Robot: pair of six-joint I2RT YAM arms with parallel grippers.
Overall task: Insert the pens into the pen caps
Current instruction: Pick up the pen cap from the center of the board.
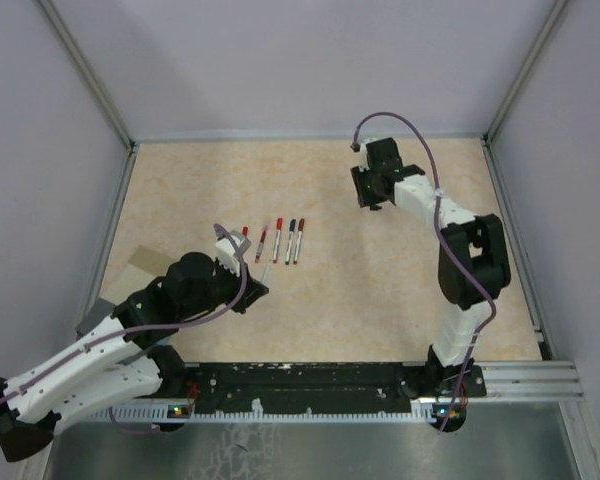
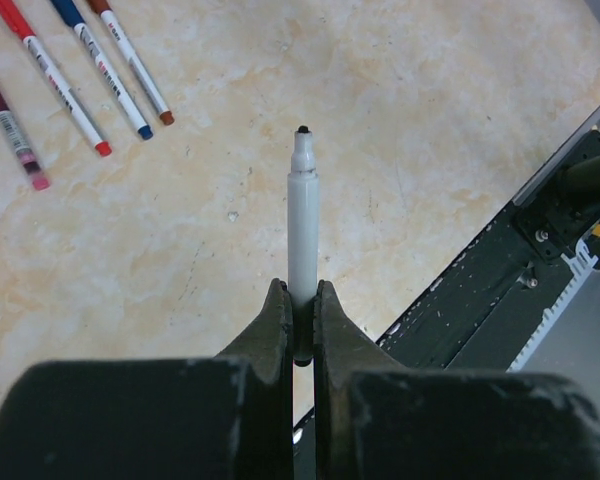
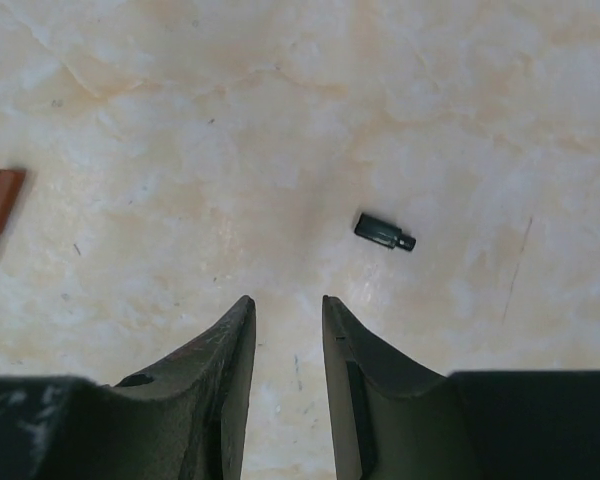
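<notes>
My left gripper point(image 2: 302, 296) is shut on the lower end of a white pen point(image 2: 302, 225), whose bare black tip point(image 2: 302, 131) points away from the jaws above the table. From above, that gripper point(image 1: 255, 283) hangs near the table's front left. Several more pens point(image 1: 278, 240) lie in a row just beyond it; they show in the left wrist view as red point(image 2: 62, 88), blue point(image 2: 106, 70) and dark-red point(image 2: 135, 62) ones. A small black pen cap point(image 3: 384, 231) lies on the table, ahead and right of my open, empty right gripper point(image 3: 285, 300). From above, the cap shows at the right gripper's edge.
A tan flat piece point(image 1: 140, 265) lies at the table's left edge beside the left arm. A black rail point(image 1: 310, 382) runs along the near edge. One dark-red pen end point(image 3: 0, 200) shows at the left of the right wrist view. Walls and metal posts point(image 1: 88, 80) enclose the table.
</notes>
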